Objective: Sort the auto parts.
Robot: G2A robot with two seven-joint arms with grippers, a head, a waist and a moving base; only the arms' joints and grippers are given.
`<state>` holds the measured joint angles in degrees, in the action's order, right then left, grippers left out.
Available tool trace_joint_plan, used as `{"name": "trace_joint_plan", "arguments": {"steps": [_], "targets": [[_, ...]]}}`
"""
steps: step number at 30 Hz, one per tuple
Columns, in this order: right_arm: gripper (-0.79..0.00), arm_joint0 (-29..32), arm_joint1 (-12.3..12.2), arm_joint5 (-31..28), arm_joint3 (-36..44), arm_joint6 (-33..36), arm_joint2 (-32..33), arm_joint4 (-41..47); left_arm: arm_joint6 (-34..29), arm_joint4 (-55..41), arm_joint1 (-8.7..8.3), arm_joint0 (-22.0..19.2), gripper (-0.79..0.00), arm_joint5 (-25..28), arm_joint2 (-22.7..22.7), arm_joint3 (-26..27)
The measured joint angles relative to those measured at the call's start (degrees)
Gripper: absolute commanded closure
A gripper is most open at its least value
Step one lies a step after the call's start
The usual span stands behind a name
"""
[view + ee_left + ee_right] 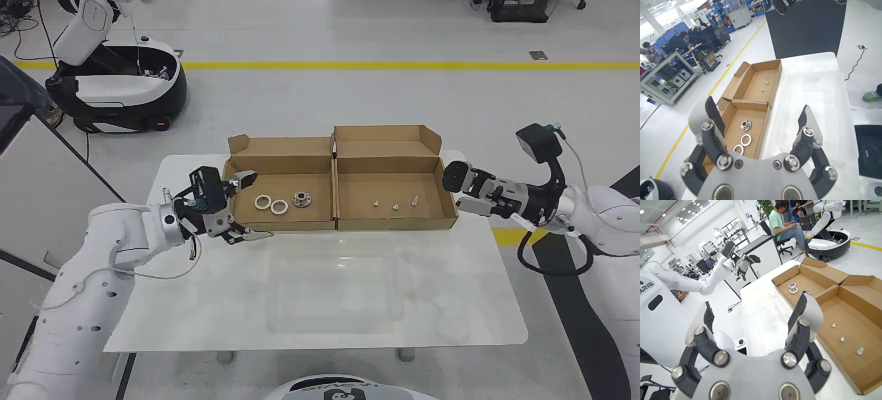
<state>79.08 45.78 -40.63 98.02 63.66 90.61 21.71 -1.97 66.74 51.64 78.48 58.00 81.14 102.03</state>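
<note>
Two open cardboard boxes stand side by side at the table's back. The left box (285, 225) holds two metal rings (264, 202) (280, 207) and a flanged hub (300, 197). In the right box (390, 222) lie three small bolts (395, 206). My left gripper (252, 208) hovers at the left box's outer end, open and empty; just beyond its fingers lie the rings (746, 140) and the hub (746, 125). My right gripper (452, 190) hangs at the right box's outer end, also open and empty, with the bolts (842, 339) beside it.
A clear plastic tray (275, 322) sits on the white table (470, 320) in front of the boxes. A wheeled robot base (125, 85) stands on the floor beyond the table's back left. A pale cabinet (40, 200) is close to the table's left side.
</note>
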Motion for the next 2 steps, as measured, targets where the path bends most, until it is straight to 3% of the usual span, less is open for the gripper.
{"name": "trace_joint_plan", "arguments": {"steps": [2], "targets": [[-0.785,0.0,0.0,0.0,0.0,0.0,0.0,0.0,0.0,0.0,0.0,0.0,-0.784,0.0,0.0,0.0]]}}
